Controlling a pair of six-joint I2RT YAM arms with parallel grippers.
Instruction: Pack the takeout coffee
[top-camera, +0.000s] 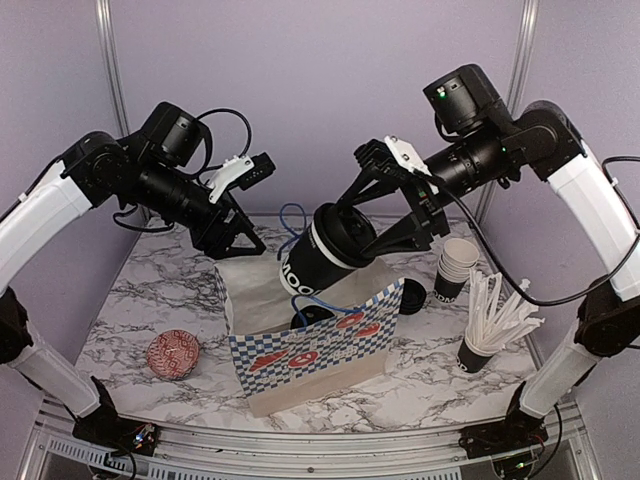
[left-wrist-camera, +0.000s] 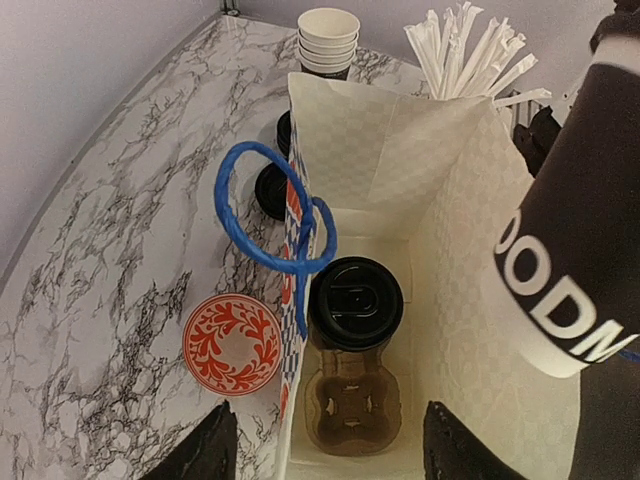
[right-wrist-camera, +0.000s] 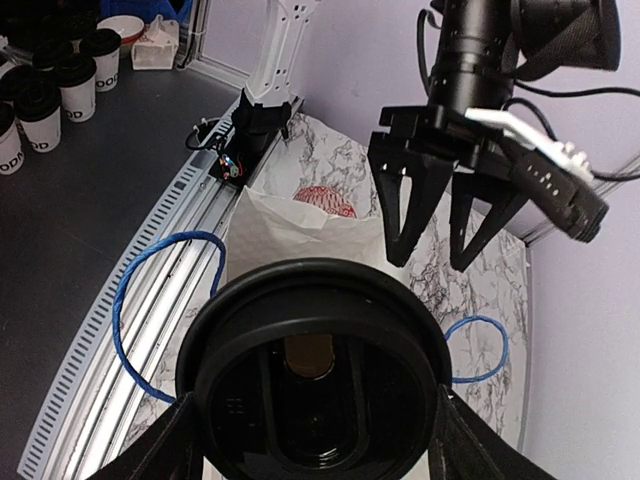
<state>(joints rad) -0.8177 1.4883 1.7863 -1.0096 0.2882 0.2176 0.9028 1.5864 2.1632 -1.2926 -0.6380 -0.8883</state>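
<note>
The right hand (top-camera: 352, 230) is clamped around a lidded black coffee cup (top-camera: 320, 265) and holds it tilted above the open mouth of the paper bag (top-camera: 310, 350). In the left wrist view the white band on that cup reads "OODM", cut off at both ends. The overhead view catches "MOO". The left hand (right-wrist-camera: 428, 262) hangs above the bag with its fingers apart and nothing between them.

The left wrist view looks down into the bag. There a second lidded cup (left-wrist-camera: 355, 300) stands in a brown cardboard carrier (left-wrist-camera: 350, 420). The same view shows loose black lids (left-wrist-camera: 270, 190) on the marble tabletop (left-wrist-camera: 110, 250), just beside the bag and behind its blue handle (left-wrist-camera: 262, 215).

The right wrist view looks onto the held cup's lid from above. Off the tabletop at its upper left, more black cups (right-wrist-camera: 75, 85) stand on a dark surface, one lettered "OD".

The overhead view shows the bag's front, blue and white checks with red shapes but no writing I can read. A red patterned bowl (top-camera: 173, 353) sits to the bag's left. To its right are a stack of lidless cups (top-camera: 457, 265) and a cup of white straws (top-camera: 490, 335).
</note>
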